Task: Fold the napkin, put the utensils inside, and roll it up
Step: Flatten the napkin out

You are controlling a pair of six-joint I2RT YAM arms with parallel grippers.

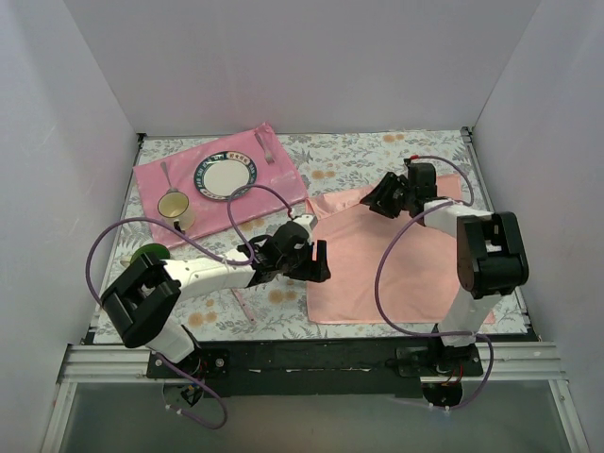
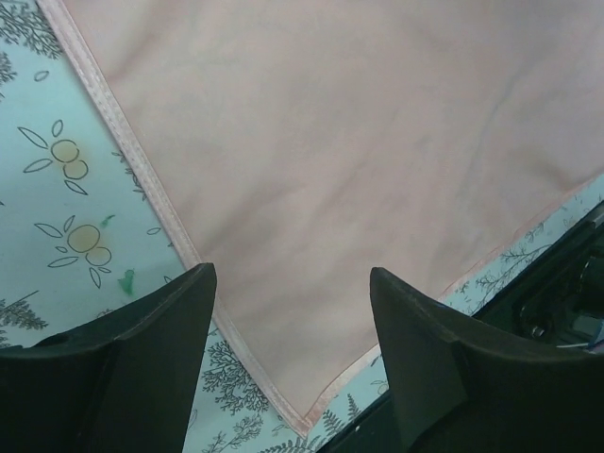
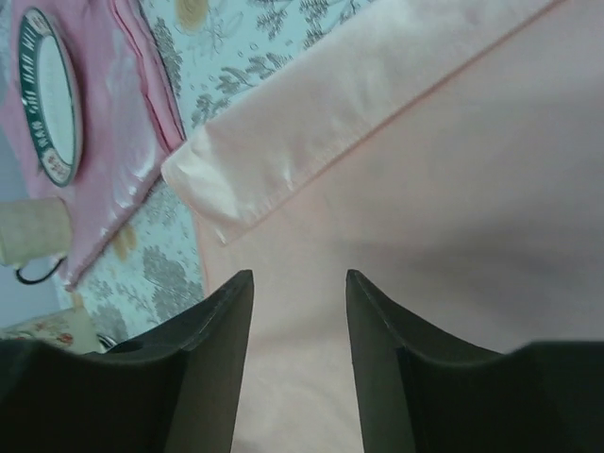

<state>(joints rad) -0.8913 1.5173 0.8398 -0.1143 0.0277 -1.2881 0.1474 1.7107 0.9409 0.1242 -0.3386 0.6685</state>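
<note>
- Writing: the plate (image 1: pixel 226 176) has a dark green rim band with pale markings; they are too small to read. No other label is legible.
- The napkin (image 1: pixel 396 260) is a thin, pale salmon-pink cloth, plain and faintly glossy, with a narrow stitched hem (image 2: pixel 142 170). It lies spread on the table (image 1: pixel 349 156), on its right half, roughly square in outline.
- Along the napkin's far-left edge a folded strip (image 3: pixel 330 123) lies doubled back on the cloth; its corner is creased and shiny.
- The table carries a pale covering printed with grey foliage and orange fruit motifs.
- The left pincer (image 2: pixel 293 321) hovers over the napkin's near-left corner. Its black, wedge-shaped fingers (image 2: pixel 142 368) stand wide apart and hold nothing.
- The right pincer (image 3: pixel 300 311) is over the napkin's far-left portion, just beside the folded strip. Its jaws are partly spread with only flat cloth showing in the gap; nothing is gripped.
- A hot-pink, satin-like rectangular mat (image 1: pixel 151 179) lies to the far left of the napkin, its nearest corner close to the napkin's far-left corner.
- On the mat, all left of the napkin: the round plate with a white centre, a cream mug (image 1: pixel 175 208), a metal spoon (image 1: pixel 167 176), and a second metal utensil (image 1: pixel 265 148) of a type I cannot tell.
</note>
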